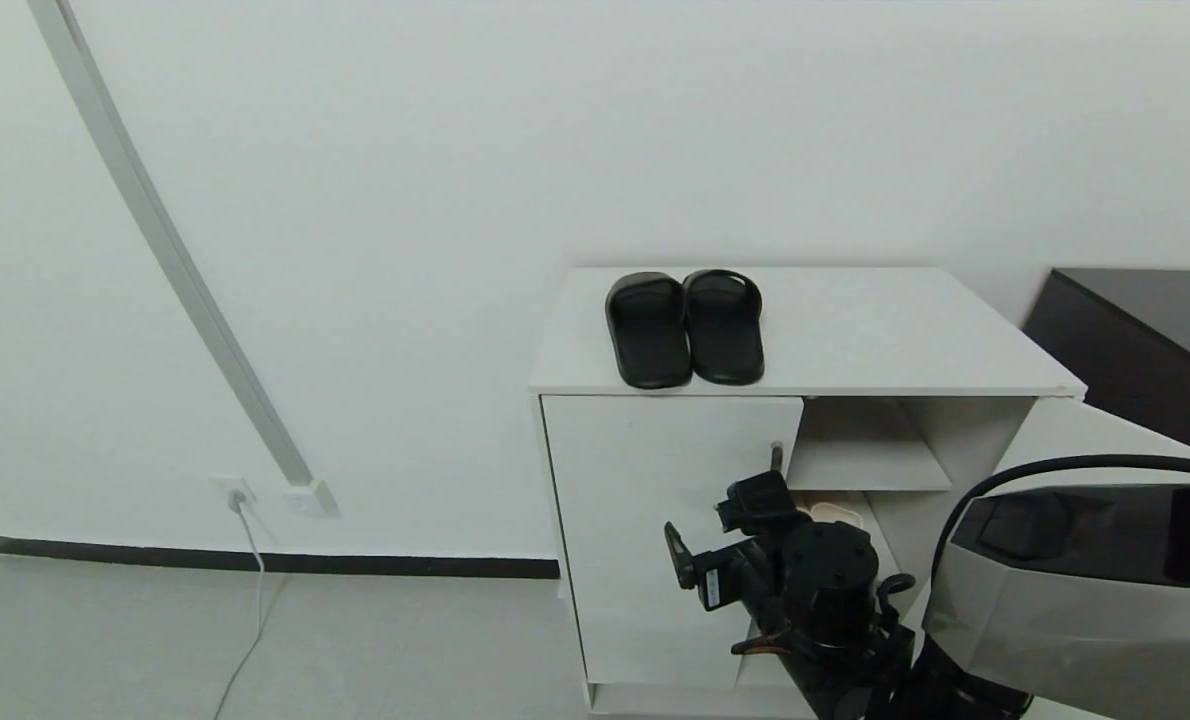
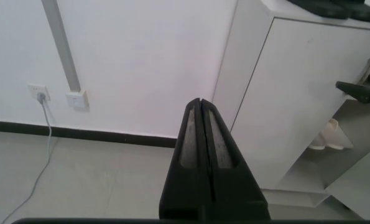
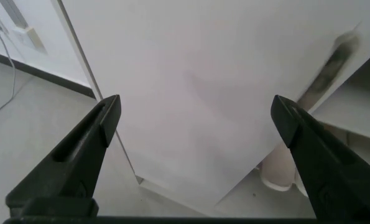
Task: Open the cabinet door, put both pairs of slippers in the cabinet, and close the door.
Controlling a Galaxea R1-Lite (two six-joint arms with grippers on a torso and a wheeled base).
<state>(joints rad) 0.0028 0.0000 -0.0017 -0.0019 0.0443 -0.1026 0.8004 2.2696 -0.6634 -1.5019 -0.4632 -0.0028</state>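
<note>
Head view: white cabinet (image 1: 905, 330) against a white wall. Black slippers (image 1: 685, 328) sit side by side and touching on its top, in the left half, with their near ends at the front edge. Whether toes or heels face front cannot be told.

Left door (image 1: 655, 520) shut. A slim vertical handle (image 1: 777, 457) sits by its right edge. Right compartment open, with a shelf across the upper part. Pale slippers (image 1: 835, 515) rest on the level below that shelf, partly hidden behind the arm. A white panel (image 1: 1085, 430) angles out from the cabinet's right side, apparently the open right door.

Right gripper (image 1: 715, 525) hangs in front of the shut door, low and near the handle, touching nothing. Right wrist view: right gripper (image 3: 197, 118) with fingers spread wide and nothing between them, facing the door panel. The handle (image 3: 328, 68) is blurred, and the pale slippers (image 3: 278, 174) show below it.

Left wrist view: left gripper (image 2: 200, 143) pressed closed, pads together, holding nothing, out to the left of the cabinet and clear of it. The black slippers (image 2: 334, 6) show at the top's front edge, the pale slippers (image 2: 328, 137) inside on the low level.

Surroundings: wall socket with a cable (image 1: 235, 492) near the floor, slanting white conduit (image 1: 155, 230), dark furniture (image 1: 1135, 340) to the cabinet's right.
</note>
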